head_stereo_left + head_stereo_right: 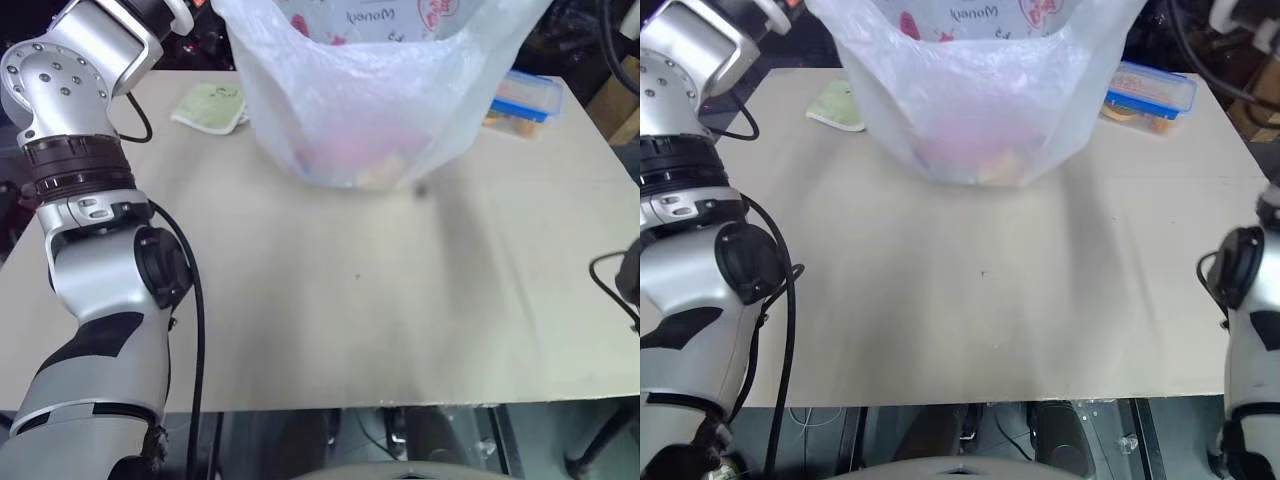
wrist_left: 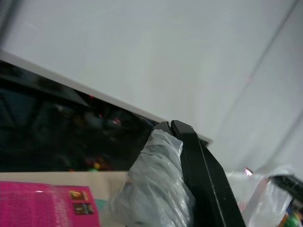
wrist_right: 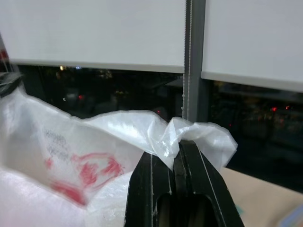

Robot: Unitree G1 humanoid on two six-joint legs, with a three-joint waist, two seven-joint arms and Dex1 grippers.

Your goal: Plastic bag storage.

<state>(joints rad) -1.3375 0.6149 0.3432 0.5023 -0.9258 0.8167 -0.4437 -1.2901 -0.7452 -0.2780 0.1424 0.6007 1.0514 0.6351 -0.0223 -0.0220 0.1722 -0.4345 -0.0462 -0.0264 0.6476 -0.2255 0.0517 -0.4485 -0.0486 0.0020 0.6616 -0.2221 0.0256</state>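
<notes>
Left claw [image 2: 176,130] clamped shut on a bunched fold of plastic bag [image 1: 360,100], film wadded against the fingers. Right claw [image 3: 176,151] likewise pinched tight on a scrunched bit of the bag's rim, film puffing out past both fingertips. Bag slung between the two claws, mouth stretched up, belly hanging in the air well above the desk [image 1: 330,300].

Handling, as a guess: thin, crinkly, very light film; soft, no shape of its own, slippery, prone to tearing or sliding out under a sharp pull. Best held at rim or handles, gathered into a thick wad as now, not by a single layer.

Inside the bag: blurry pink and yellowish lumps at the bottom, kind not readable. Red print on the wall near the right claw.

Further out from the left claw: pink packet [image 2: 47,205] on the desk below, pale green pouch [image 1: 212,105] just beside the bag. Beyond the right claw side: clear box with blue lid [image 1: 1150,92], something orange inside, unclear what.
</notes>
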